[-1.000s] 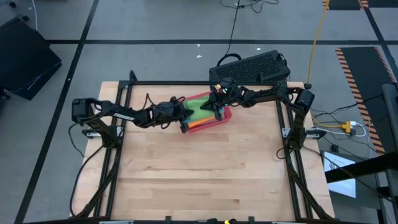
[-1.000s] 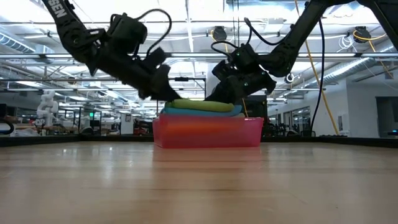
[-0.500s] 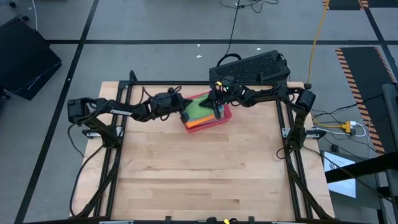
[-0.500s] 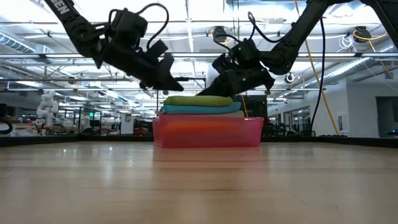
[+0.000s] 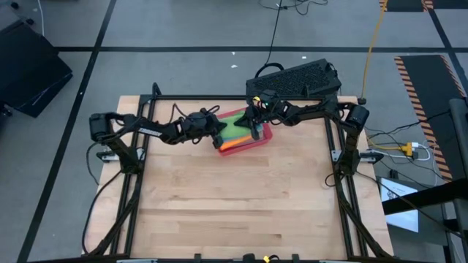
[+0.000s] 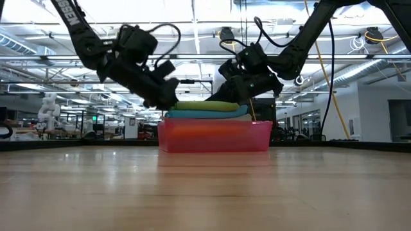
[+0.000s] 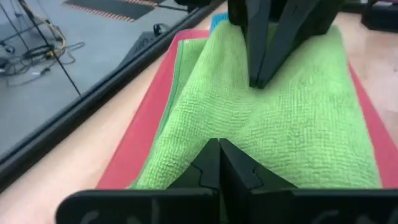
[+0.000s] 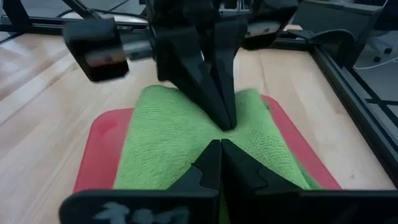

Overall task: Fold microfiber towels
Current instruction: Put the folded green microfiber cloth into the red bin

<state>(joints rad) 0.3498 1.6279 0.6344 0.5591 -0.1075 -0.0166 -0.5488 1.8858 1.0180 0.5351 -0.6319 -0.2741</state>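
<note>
Both my claws, L gripper [image 5: 219, 132] & R gripper [image 5: 255, 130], fully closed, pressing tips into bright green towel [image 5: 238, 126] atop stack in red tray [image 6: 215, 136].

Half a second ago the left gripper [image 6: 168, 101] hung raised above the folded bright green towel [image 5: 235, 126]; it has since dropped back to the towel's 9 o'clock edge, fingers closed. The left arm's shoulder has swung slightly inward. The right gripper [image 6: 225, 96] sits slightly higher than a second ago.
</note>
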